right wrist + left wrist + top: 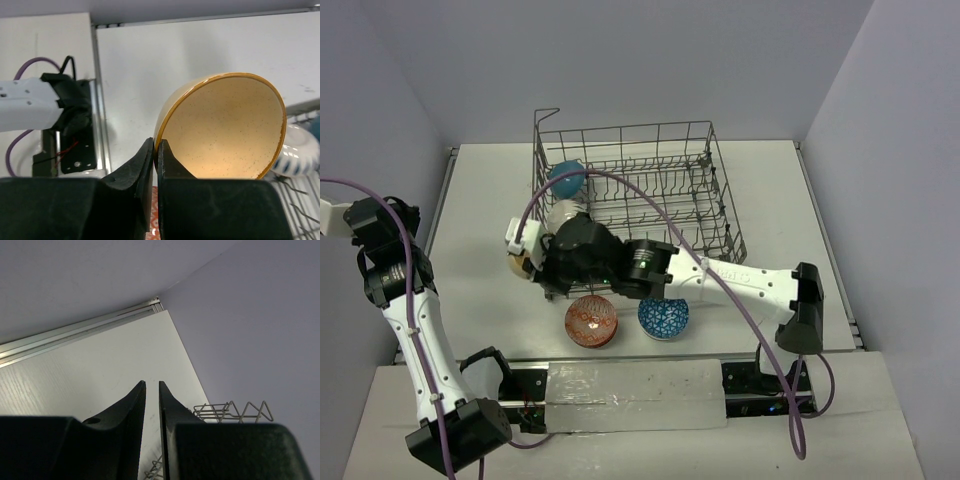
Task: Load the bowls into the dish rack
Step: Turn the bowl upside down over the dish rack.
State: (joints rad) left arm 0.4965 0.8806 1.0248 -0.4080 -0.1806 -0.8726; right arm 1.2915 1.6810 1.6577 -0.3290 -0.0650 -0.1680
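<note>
Right gripper (156, 142) of mine is clenched on the rim of the tan bowl (225, 130), one finger inside the lip and one outside, with the bowl tipped up on edge so its speckled inside faces my wrist camera. From above, I hold it at the near left corner of the dish rack (625, 128), which sits toward the far middle of the table (480, 200). A teal bowl (565, 178) and a white bowl (563, 213) stand on edge along the rack's left side (the white one, with blue patterning, shows just behind my tan bowl in the wrist view). Two more bowls lie on the table just near of the rack: a red patterned bowl (591, 320) and, to its right, a blue patterned bowl (663, 318). My left gripper (152, 385) is raised at the far left, well apart from the rack, its fingers nearly together with a thin gap and nothing between them.
</note>
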